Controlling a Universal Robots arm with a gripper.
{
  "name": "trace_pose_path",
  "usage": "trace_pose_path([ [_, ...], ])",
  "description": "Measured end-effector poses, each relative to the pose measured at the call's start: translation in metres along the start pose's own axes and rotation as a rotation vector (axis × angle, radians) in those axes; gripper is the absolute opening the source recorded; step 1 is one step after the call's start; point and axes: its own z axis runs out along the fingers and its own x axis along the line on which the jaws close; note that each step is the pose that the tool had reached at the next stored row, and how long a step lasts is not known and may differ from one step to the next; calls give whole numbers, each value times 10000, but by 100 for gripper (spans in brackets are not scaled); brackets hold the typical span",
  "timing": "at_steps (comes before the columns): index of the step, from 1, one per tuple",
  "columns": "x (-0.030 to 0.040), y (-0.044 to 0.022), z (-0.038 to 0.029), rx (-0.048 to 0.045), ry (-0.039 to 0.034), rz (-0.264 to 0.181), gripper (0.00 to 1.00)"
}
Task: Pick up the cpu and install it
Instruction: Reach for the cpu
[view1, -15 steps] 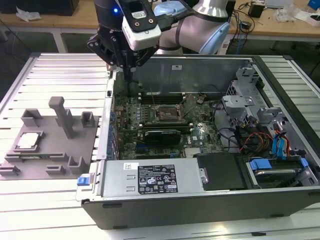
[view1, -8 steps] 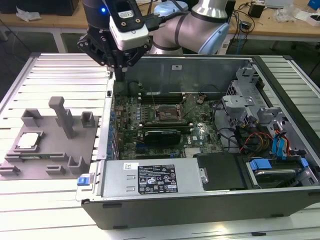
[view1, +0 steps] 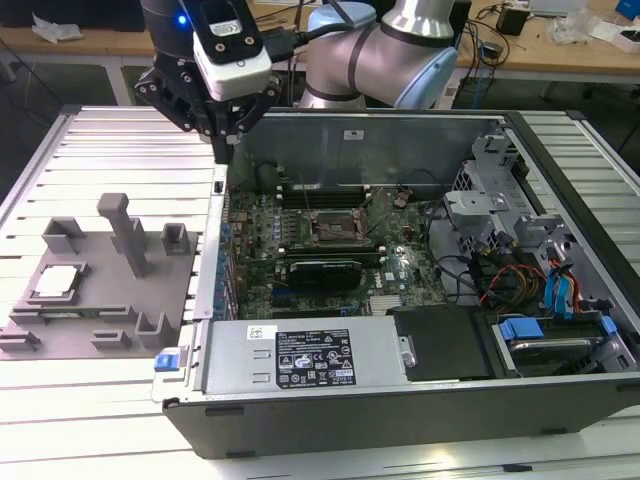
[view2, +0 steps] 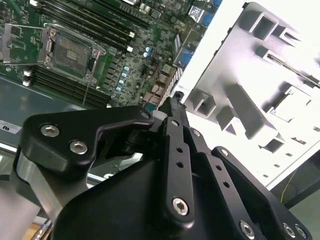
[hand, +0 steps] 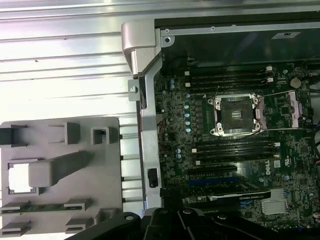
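The cpu (view1: 56, 281), a small silvery square, lies flat in a recess of the grey tray (view1: 105, 320) at the exterior view's left. An upright post partly covers the cpu (hand: 18, 178) in the first wrist view. The cpu (view2: 293, 101) looks washed out in the second wrist view. My gripper (view1: 222, 150) hangs above the case's side wall, between tray and motherboard, well clear of the chip. Its fingers (view2: 174, 106) meet at a narrow tip and hold nothing. The socket (view1: 335, 229) on the motherboard stands with its frame raised; it appears as the socket (hand: 235, 115) and the socket (view2: 70, 50) in both wrist views.
The open computer case (view1: 400, 400) lies on a ribbed metal table (view1: 100, 150). Memory slots flank the socket, and a power supply (view1: 305, 358), drive cage (view1: 490, 190) and cables sit inside. The tray's tall post (view1: 127, 232) and smaller blocks stand near the cpu.
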Motion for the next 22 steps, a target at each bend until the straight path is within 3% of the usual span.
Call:
trace_pose_path([
  [17,295,-22,-6,1,1,0,11],
  [22,417,-31,-8,0,-1,1,11],
])
